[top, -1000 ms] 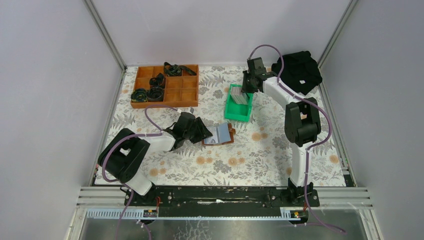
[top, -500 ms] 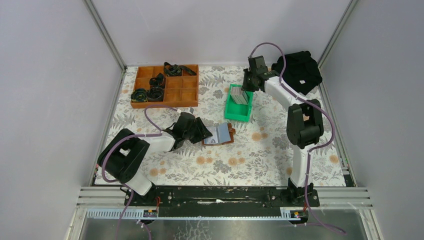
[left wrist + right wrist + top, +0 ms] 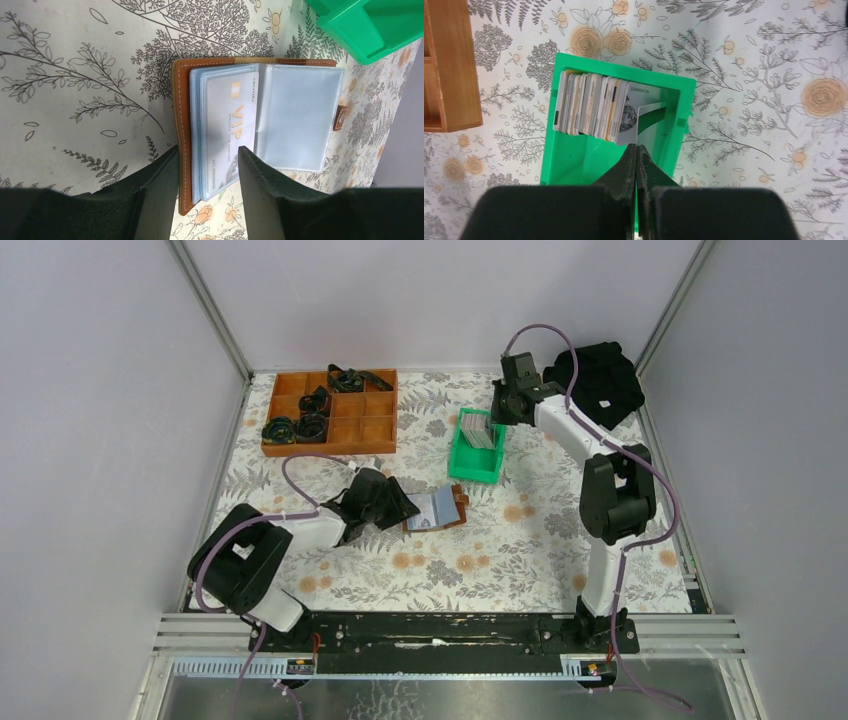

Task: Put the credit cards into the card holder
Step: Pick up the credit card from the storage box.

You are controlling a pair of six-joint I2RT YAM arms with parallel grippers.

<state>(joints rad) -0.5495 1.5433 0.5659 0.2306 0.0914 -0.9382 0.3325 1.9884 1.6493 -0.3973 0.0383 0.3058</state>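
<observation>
top view
- right gripper (image 3: 503, 412): at the far end of the green bin (image 3: 470, 468), over the upright row of credit cards (image 3: 481, 432). its arm has drawn slightly back and to the right over the last second.
- left gripper (image 3: 400, 508): at the left edge of the card holder (image 3: 438, 509), which lies open on the tabletop (image 3: 500, 550), mid-field, in the same place as a second ago.
- also present: wooden tray (image 3: 335, 430), far left; black cloth (image 3: 600, 380), far right corner.

left wrist view
- left gripper (image 3: 207, 150): fingers apart, straddling the near end of the left half of the card holder (image 3: 300, 115). whether they press on it cannot be told.
- card holder: flat, clear sleeves fanned. a vip card (image 3: 232, 120) sits in the left sleeve; the right sleeve looks empty.

right wrist view
- right gripper (image 3: 636, 150): fingers together, clamped on the edge of one pale card (image 3: 650, 108) at the right end of the credit cards (image 3: 589, 105). the closing is the fresh change.
- judgement: one card is pinched, ready to be lifted from the green bin (image 3: 574, 165) and carried to the holder. the rest of the row still waits.
</observation>
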